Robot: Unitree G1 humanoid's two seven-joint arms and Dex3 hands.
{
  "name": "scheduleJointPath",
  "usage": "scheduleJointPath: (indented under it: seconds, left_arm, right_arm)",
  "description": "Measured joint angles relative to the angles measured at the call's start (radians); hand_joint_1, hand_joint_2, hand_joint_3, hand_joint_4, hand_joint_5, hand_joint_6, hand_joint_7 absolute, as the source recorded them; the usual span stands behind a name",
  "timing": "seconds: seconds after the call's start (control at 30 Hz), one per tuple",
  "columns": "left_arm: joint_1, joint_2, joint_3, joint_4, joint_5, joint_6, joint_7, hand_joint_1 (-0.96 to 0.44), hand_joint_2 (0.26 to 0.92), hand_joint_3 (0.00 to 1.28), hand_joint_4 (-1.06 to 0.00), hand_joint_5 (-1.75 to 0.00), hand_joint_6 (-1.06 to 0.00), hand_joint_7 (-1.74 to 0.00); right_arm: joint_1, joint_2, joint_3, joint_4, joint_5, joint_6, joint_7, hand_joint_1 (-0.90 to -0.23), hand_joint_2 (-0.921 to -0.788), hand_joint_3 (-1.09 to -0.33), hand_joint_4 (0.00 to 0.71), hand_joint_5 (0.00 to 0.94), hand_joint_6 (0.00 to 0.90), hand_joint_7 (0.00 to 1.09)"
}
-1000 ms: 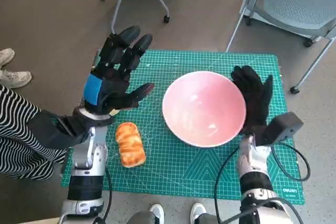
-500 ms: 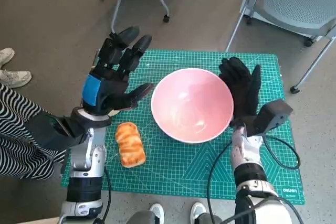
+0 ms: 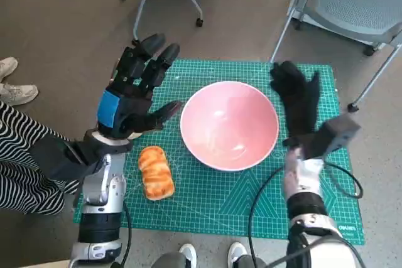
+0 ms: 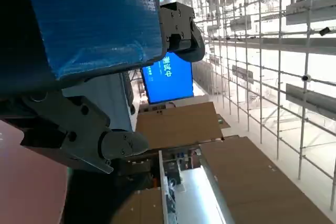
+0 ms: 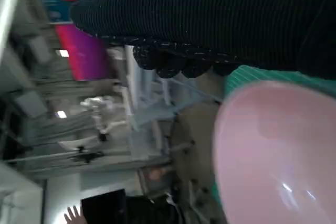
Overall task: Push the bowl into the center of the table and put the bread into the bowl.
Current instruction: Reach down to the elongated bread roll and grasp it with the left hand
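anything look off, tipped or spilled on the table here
Nothing stands out. The pink bowl sits upright and empty on the green mat, the bread lies whole beside it, and both the left hand and right hand hold nothing.

You have two readable marks. Cutting mat [image 3: 251,199]: a pale brand word printed at its near right corner, by the robot's right arm, too small to read with certainty. Blue screen [image 4: 167,78] in the left wrist view: white characters on it, apparently Chinese, lying sideways and not clearly legible.
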Motion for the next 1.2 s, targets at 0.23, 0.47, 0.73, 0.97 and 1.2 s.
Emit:
scheduleJointPath:
  seconds: [0.23,0.47,0.73,0.97,1.2]
  left_arm:
    - [-0.001,0.009,0.002,-0.014,-0.004,0.008,-0.002,-0.13,0.804,0.41,-0.16,-0.19,0.0,-0.63]
    - [-0.011,0.018,0.001,-0.024,-0.012,0.01,-0.02,-0.14,0.802,0.41,-0.16,-0.19,0.0,-0.64]
    - [-0.033,0.071,0.001,-0.018,-0.006,-0.018,-0.084,-0.14,0.785,0.4,-0.17,-0.2,0.0,-0.67]
    - [-0.062,0.206,-0.001,0.034,0.051,-0.129,-0.214,-0.16,0.735,0.38,-0.22,-0.24,0.0,-0.76]
    - [-0.084,0.383,-0.018,0.102,0.091,-0.238,-0.393,-0.12,0.693,0.3,-0.29,-0.22,-0.1,-0.73]
  right_arm:
    - [0.073,-0.007,0.048,-0.243,-0.036,-0.029,-0.002,-0.685,-0.921,-0.768,0.179,0.008,0.116,0.44]
    - [0.141,-0.015,0.107,-0.457,-0.037,-0.018,0.03,-0.687,-0.921,-0.753,0.186,0.007,0.098,0.48]
    - [0.195,-0.042,0.166,-0.647,-0.061,0.036,0.049,-0.678,-0.921,-0.758,0.198,0.009,0.067,0.55]
    - [0.218,-0.07,0.172,-0.707,-0.073,0.068,0.049,-0.671,-0.921,-0.753,0.216,0.013,0.051,0.6]
    - [0.234,-0.075,0.164,-0.733,-0.074,0.104,0.031,-0.675,-0.921,-0.748,0.222,0.014,0.066,0.61]
